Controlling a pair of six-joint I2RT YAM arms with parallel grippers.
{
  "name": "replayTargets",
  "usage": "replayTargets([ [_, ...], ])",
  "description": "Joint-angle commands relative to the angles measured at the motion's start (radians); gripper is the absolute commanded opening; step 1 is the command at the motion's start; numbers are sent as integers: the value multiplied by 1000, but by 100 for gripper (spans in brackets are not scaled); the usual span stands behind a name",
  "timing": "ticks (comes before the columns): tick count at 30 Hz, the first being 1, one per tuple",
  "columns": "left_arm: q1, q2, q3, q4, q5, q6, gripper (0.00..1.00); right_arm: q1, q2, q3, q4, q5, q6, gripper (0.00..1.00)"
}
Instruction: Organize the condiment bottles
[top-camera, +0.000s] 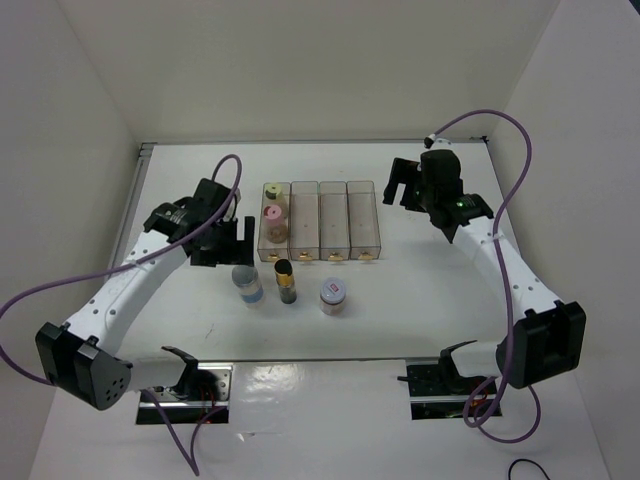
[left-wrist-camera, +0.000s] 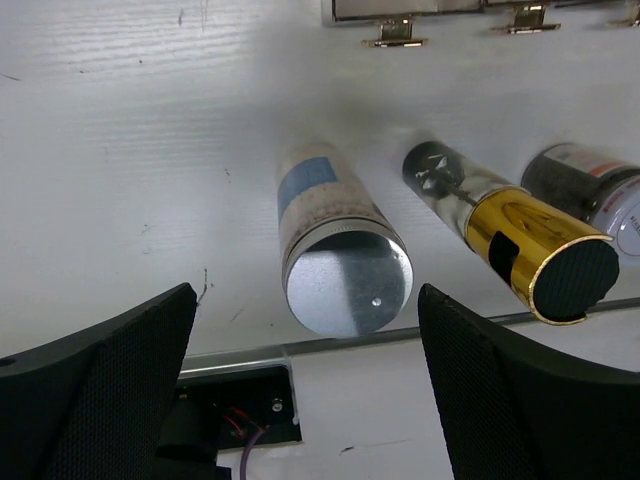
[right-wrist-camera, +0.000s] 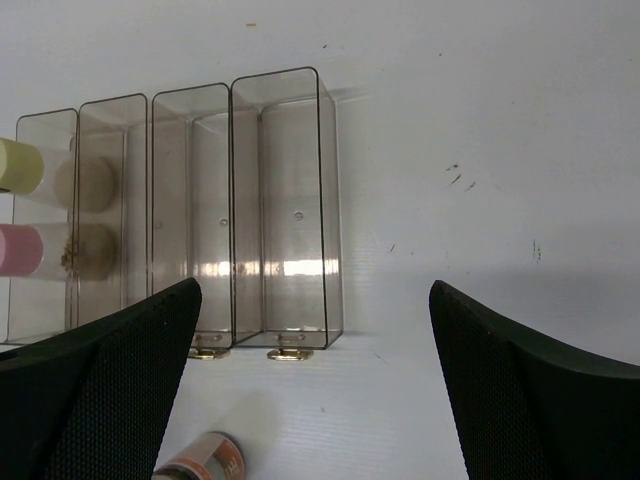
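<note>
Two condiment bottles, one with a yellow-green lid (top-camera: 271, 189) and one with a pink lid (top-camera: 272, 212), stand in the leftmost clear bin (top-camera: 262, 238). In front of the bins stand the blue-label jar (top-camera: 247, 284), the dark bottle with a gold band (top-camera: 284, 280) and the silver-lidded jar (top-camera: 333, 295). My left gripper (top-camera: 238, 245) hovers open just behind and above the blue-label jar (left-wrist-camera: 335, 250), which is not between its fingers; the gold-banded bottle (left-wrist-camera: 520, 245) is to its right. My right gripper (top-camera: 398, 183) hangs open right of the bins, holding nothing.
Three further clear bins (top-camera: 362, 215) stand in a row right of the filled one, and the right wrist view shows them empty (right-wrist-camera: 285, 200). A metal strip (left-wrist-camera: 400, 338) marks the table's near edge. White walls enclose the table on three sides.
</note>
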Motion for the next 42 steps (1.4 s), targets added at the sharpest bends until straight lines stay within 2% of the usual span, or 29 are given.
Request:
replayTargets([
  [1, -3, -34, -14, 39, 73, -7, 97, 11, -38, 2, 29, -9, -13, 99],
  [10, -3, -14, -25, 48, 103, 65, 97, 11, -47, -36, 20, 12, -4, 99],
  [21, -50, 74, -25, 48, 55, 56, 97, 11, -47, -36, 20, 40, -4, 99],
  [31, -79, 102, -16, 8, -25, 16, 92, 11, -38, -36, 20, 49, -4, 99],
  [42, -130, 151, 15, -24, -38, -4, 90, 11, -19, -46, 29, 49, -4, 99],
])
